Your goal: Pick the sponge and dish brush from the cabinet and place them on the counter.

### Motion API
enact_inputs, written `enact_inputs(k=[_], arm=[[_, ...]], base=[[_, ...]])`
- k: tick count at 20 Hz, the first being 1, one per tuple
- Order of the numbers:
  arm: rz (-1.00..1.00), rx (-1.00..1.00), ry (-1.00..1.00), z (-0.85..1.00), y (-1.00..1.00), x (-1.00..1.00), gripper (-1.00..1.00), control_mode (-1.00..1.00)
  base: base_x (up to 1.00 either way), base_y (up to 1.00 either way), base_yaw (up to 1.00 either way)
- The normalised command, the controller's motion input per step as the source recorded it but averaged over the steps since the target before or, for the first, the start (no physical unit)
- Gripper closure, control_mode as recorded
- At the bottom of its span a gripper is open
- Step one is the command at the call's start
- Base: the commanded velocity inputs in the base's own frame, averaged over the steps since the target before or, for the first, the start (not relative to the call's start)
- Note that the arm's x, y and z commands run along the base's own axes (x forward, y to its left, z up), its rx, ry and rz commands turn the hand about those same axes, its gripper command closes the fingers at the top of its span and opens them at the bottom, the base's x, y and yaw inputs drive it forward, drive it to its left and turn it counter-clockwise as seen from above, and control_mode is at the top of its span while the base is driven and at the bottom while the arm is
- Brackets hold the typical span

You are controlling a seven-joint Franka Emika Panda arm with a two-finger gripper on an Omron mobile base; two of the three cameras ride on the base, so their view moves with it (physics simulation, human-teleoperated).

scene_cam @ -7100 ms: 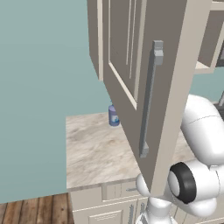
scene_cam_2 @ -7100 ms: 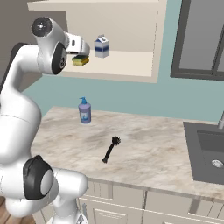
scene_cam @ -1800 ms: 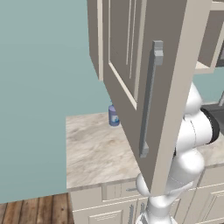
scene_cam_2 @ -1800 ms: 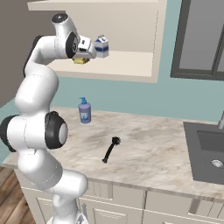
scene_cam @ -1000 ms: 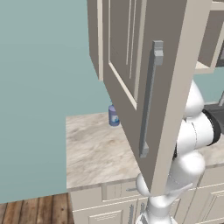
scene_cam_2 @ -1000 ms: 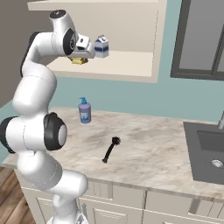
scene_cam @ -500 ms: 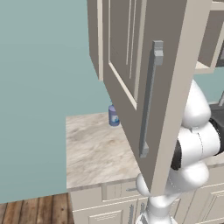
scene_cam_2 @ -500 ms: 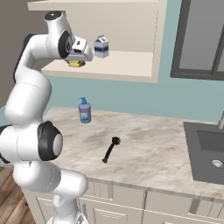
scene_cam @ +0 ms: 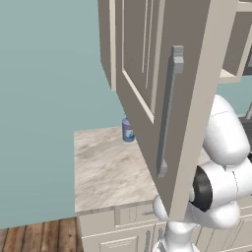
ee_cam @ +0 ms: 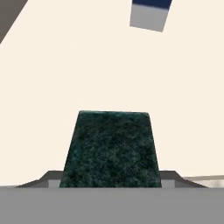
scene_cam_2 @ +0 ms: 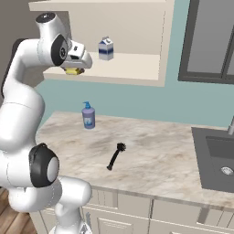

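Note:
The sponge (scene_cam_2: 74,71), yellow with a dark green top, hangs at the front left edge of the open cabinet's shelf (scene_cam_2: 130,68). My gripper (scene_cam_2: 76,65) is shut on it from above. In the hand view the sponge's green face (ee_cam: 110,151) sits low in the middle and shows between the fingers. The black dish brush (scene_cam_2: 115,156) lies on the marbled counter (scene_cam_2: 164,155), apart from the arm. The cabinet's door (scene_cam: 162,88) stands swung open, with its grey bar handle (scene_cam: 168,113) facing the left base view.
A small milk carton (scene_cam_2: 106,49) stands further back on the shelf. A blue soap bottle (scene_cam_2: 88,116) stands at the back left of the counter. A dark sink (scene_cam_2: 218,160) lies at the right. Low drawers run under the counter's edge.
The hand has drawn back to the left and a little down along the shelf, and the sponge has come with it toward the shelf's front edge. The brush and bottle have stayed put.

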Motion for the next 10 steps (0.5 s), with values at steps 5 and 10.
enact_inputs(k=[5, 10], arm=[[0.0, 0.0, 0.0, 0.0, 0.0, -0.62, 1.0, -1.0], [0.0, 0.0, 0.0, 0.0, 0.0, -0.59, 1.0, -1.0]], base=[[0.0, 0.0, 0.0], [0.0, 0.0, 0.0]])
